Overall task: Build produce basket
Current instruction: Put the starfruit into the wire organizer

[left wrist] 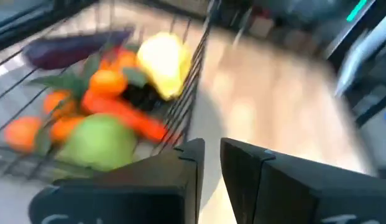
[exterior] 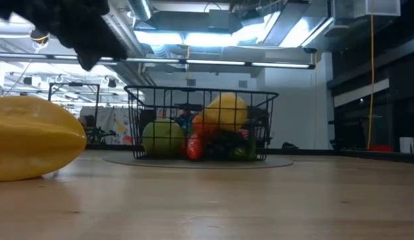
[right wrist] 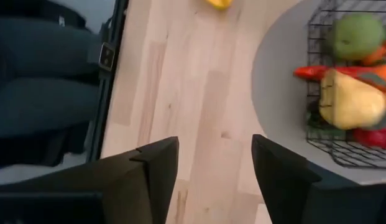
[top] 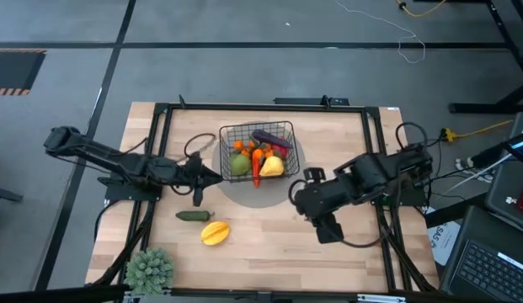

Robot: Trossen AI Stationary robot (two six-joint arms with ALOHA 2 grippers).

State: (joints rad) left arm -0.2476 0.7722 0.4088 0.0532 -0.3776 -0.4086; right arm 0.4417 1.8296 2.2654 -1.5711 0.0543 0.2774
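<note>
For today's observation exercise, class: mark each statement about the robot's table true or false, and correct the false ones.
1. The basket already holds several pieces of produce. True.
2. The green cucumber lies inside the basket. False: it lies on the table, outside the basket.
3. The yellow fruit lies on the table near the cucumber. True.
4. The right hand is shut on the pale yellow piece. False: its fingers are open and empty, over bare table beside the basket.
5. The potted plant stands in the middle of the table. False: it stands at a corner on the left arm's side.
6. The left hand holds nothing. True.
</note>
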